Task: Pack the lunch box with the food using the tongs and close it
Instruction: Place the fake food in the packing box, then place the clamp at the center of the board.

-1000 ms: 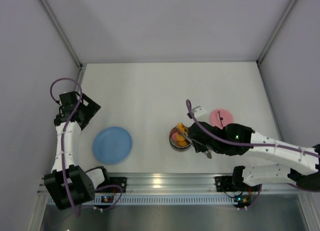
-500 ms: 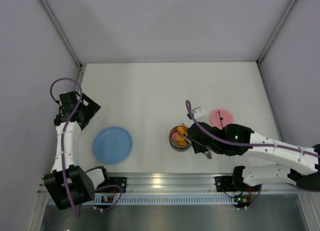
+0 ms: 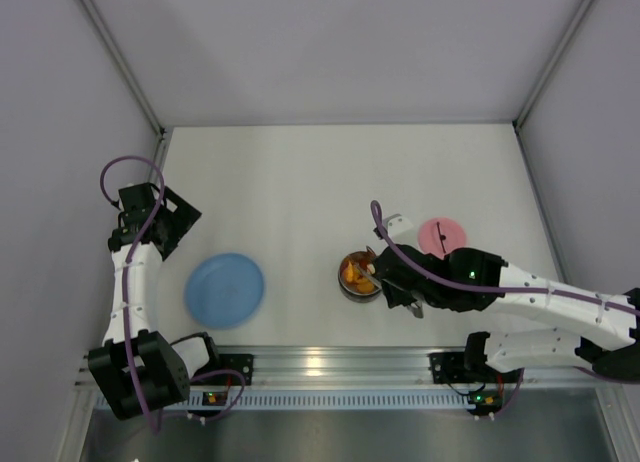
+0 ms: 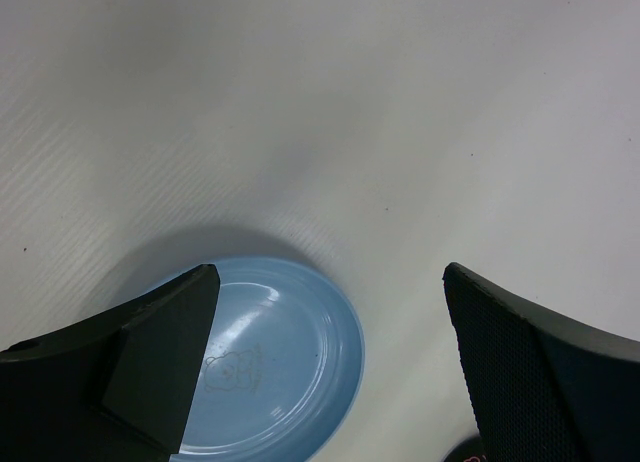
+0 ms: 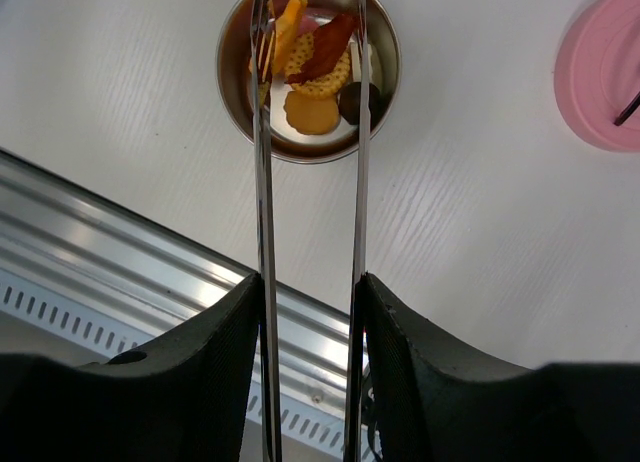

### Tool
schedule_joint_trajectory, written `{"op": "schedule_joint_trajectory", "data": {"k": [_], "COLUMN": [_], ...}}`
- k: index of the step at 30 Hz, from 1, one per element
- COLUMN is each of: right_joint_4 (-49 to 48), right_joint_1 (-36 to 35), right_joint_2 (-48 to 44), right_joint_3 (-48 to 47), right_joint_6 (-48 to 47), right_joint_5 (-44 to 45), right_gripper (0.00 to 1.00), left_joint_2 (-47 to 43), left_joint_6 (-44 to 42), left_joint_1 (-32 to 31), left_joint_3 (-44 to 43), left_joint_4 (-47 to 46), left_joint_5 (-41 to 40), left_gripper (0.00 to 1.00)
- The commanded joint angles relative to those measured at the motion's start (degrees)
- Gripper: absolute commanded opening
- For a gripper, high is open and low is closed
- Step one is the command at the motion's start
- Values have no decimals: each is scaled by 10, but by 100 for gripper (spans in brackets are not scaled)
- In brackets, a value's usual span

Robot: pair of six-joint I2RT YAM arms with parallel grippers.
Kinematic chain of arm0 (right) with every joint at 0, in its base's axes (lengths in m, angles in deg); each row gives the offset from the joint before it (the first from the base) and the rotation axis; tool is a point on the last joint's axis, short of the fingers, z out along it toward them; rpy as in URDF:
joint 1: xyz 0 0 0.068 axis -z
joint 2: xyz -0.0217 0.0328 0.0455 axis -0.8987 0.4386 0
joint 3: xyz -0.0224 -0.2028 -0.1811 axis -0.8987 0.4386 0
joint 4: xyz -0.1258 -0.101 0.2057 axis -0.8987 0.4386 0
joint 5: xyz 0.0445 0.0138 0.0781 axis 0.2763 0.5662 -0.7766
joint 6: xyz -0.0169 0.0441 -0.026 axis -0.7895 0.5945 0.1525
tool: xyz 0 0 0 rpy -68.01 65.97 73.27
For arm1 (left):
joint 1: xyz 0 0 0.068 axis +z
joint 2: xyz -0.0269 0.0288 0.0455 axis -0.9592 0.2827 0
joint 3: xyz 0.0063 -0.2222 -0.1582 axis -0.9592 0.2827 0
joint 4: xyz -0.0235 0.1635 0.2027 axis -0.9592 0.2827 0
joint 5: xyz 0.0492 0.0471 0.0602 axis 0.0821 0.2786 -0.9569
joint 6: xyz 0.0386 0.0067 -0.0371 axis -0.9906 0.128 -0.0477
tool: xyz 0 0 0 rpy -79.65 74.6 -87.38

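The right gripper (image 5: 308,287) has its jaws partly closed, clamping the long thin silver metal tongs (image 5: 262,182), whose spread tips reach straight ahead over the small round steel lunch box (image 5: 300,154) of orange and dark toy food (image 5: 311,112). The flat pink lid (image 5: 605,77) lies ahead and to the right of those jaws. The left gripper (image 4: 328,277) gapes wide, holding nothing.

The space over the lunch box (image 5: 300,154) is blocked: the tongs (image 5: 262,212) cross its rim, both arms spread above the food (image 5: 312,112), and the right hand (image 5: 310,287) holding them fills its right side. Farther right, apart from it, lies the pink lid (image 3: 441,234). A blue plate (image 3: 224,290) sits well to its left, with bare counter (image 3: 300,182) between. Behind the lunch box the counter runs open to the back wall (image 3: 330,52).
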Motion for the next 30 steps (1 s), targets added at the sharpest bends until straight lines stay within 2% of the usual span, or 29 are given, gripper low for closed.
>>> {"op": "schedule_joint_trajectory", "data": {"k": [1, 11, 14, 17, 20, 21, 23, 27, 30], "right_joint_4": [-6, 3, -13, -55, -112, -153, -188, -271, -333], "right_joint_1": [5, 10, 44, 104, 200, 253, 301, 398, 436], "right_joint_2": [-5, 11, 18, 40, 81, 91, 136, 224, 299], "right_joint_3": [-9, -69, -92, -114, -136, -143, -155, -185, -201], "right_joint_6": [1, -18, -47, -97, -146, -166, -175, -179, -172], "right_joint_5": [12, 51, 40, 12, -44, -65, -102, -105, -107], "right_gripper": [43, 45, 45, 46, 47, 47, 47, 47, 48], "left_joint_2": [-12, -12, -13, -12, -11, -10, -9, -11, -13], "left_joint_6": [4, 4, 5, 5, 5, 5, 6, 6, 6], "left_joint_1": [3, 3, 3, 3, 3, 3, 3, 3, 3], "left_joint_3": [5, 5, 5, 6, 7, 7, 8, 9, 9], "left_joint_4": [-25, -24, -26, -27, -28, -29, -31, -34, -34], "left_joint_5": [6, 7, 10, 13, 17, 18, 25, 33, 39], "left_gripper": [99, 99, 99, 99, 99, 99, 99, 99, 99]}}
